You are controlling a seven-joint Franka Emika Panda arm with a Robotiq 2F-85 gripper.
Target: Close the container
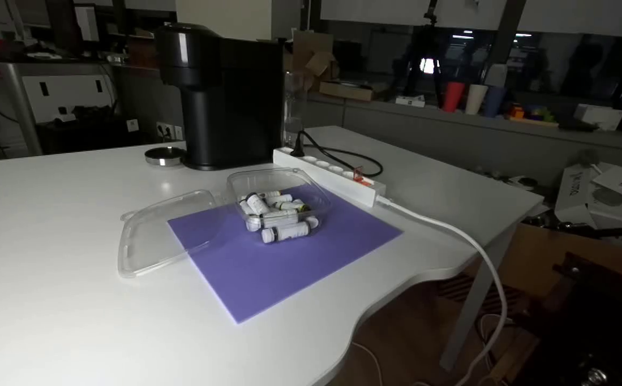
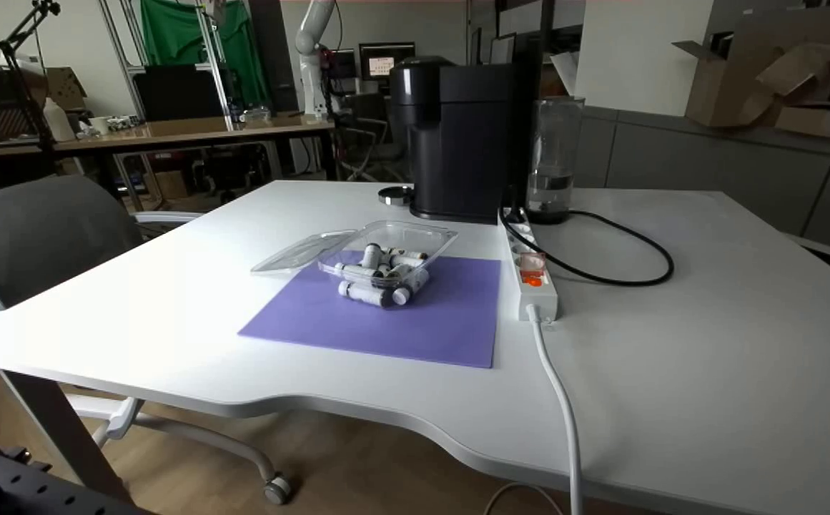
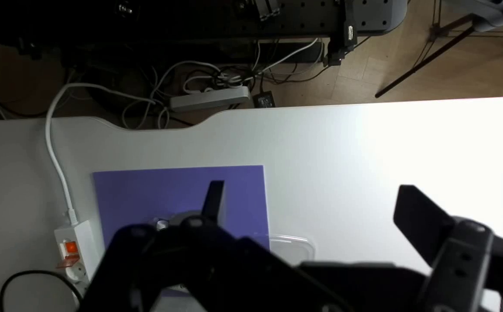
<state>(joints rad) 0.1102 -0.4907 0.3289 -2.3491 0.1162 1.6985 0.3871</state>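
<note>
The container (image 1: 319, 201) is a small see-through plastic box standing open on the purple mat (image 1: 268, 279). It also shows in an exterior view (image 2: 404, 234). Several small white bottles (image 1: 281, 217) lie in it. Its clear lid (image 1: 160, 236) lies folded open beside it, partly on the mat and partly on the white table; it also shows in an exterior view (image 2: 304, 252). In the wrist view, my gripper (image 3: 311, 190) is open and empty, above the table. A lid corner (image 3: 294, 251) shows between its fingers; the gripper hides most of the container.
A tall black machine (image 1: 230, 102) stands behind the container, with a round metal dish (image 1: 165, 156) beside it. A white power strip (image 1: 327, 177) with black and white cables lies along the mat's side. A clear cylinder (image 2: 554, 157) stands by the machine. The table's front edge is curved.
</note>
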